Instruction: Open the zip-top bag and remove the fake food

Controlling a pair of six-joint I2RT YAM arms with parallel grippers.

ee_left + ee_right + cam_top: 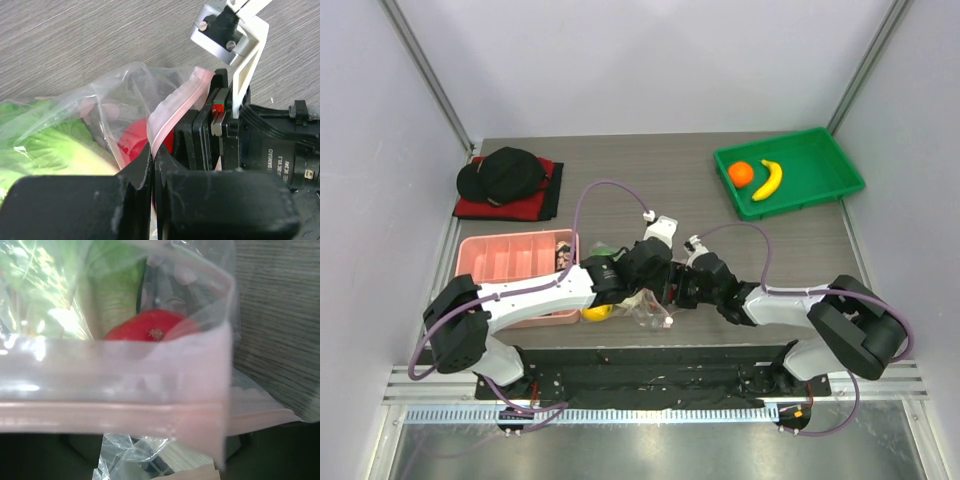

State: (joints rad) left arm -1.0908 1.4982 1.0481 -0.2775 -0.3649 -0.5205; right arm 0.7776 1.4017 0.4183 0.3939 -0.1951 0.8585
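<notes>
On the table (650, 170), near its front edge, the left gripper (152, 167) is pinched on the pink zip strip (172, 107) of the zip-top bag (655, 312), probably to spread its mouth, while whether the right gripper (682, 288) grips I cannot tell; red fruit (150, 330) and cabbage (40, 145) lie inside.

In the green tray (825, 152), orange (741, 173) and banana (769, 180); zip-top bag (650, 311) well apart

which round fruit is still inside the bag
The red round fruit, seen through the zip-top bag next to the cabbage. The orange sits in the green tray beside the banana.
</notes>
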